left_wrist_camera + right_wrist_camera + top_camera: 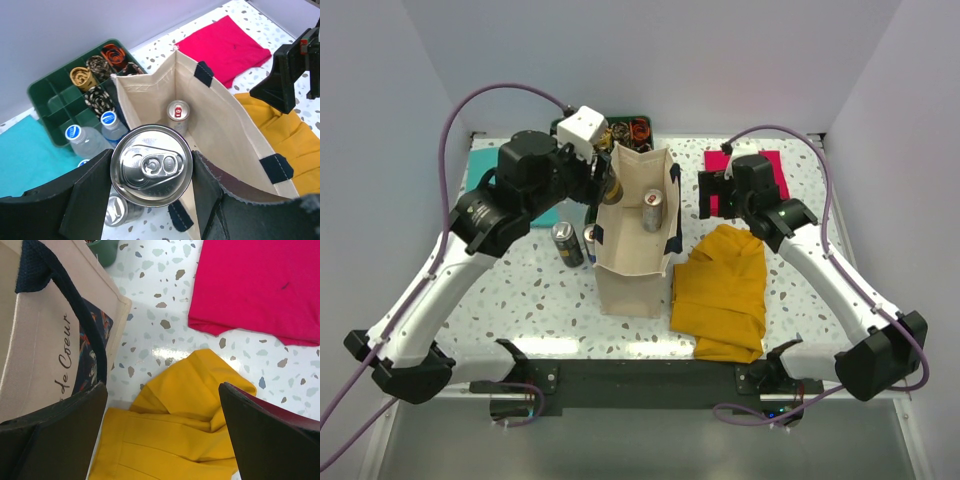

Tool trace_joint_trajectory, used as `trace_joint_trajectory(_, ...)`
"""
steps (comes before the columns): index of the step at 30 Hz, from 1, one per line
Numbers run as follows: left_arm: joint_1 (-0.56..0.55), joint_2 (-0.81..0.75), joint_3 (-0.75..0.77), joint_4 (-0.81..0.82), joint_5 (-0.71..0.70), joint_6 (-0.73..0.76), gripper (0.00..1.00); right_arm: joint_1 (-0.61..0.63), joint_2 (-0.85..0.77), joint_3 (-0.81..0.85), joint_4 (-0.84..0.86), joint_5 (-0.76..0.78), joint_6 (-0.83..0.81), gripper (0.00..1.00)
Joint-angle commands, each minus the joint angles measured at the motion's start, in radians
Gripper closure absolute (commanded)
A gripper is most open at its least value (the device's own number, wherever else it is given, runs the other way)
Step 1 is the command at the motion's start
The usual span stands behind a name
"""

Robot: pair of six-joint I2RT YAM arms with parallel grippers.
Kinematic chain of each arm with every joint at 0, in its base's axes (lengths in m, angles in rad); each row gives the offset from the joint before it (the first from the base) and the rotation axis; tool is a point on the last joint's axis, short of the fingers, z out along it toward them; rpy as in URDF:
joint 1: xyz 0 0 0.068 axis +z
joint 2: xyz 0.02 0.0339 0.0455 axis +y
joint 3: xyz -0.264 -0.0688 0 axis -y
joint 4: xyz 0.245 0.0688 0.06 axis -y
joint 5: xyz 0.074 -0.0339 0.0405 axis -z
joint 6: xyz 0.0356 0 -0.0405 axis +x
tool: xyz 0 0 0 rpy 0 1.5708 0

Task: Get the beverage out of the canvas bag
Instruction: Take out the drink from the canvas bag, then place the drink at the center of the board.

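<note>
The cream canvas bag (632, 255) with navy handles stands open mid-table; it also shows in the left wrist view (220, 125) and the right wrist view (35, 345). One can (652, 211) stands inside it, seen in the left wrist view (178, 114) too. My left gripper (605, 188) is shut on another silver can (151, 166) and holds it above the bag's left rim. My right gripper (710, 195) is open and empty, just right of the bag, above the mustard-yellow cloth (200, 405).
Two cans (567, 243) and water bottles (87, 140) stand left of the bag. A green tray (55, 100) of rolled items sits at the back. A teal cloth (485, 170) lies left, a red cloth (760, 175) right, the yellow cloth (725, 295) front right.
</note>
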Motion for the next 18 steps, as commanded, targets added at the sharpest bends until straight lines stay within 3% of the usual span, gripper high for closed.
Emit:
trace_joint_trajectory(1, -0.004, -0.117, -0.005, 0.112, -0.087, 0.0, 1.0, -0.001, 0.007, 0.025, -0.003, -0.017, 0.02, 0.02)
trace_joint_trajectory(10, -0.004, -0.219, -0.075, 0.138, -0.171, -0.019, 1.0, -0.001, 0.014, 0.028, -0.001, -0.039, 0.046, 0.02)
trace_joint_trajectory(18, -0.004, -0.268, -0.123, 0.037, -0.267, -0.088, 1.0, -0.001, 0.02, 0.019, 0.015, -0.039, 0.052, 0.02)
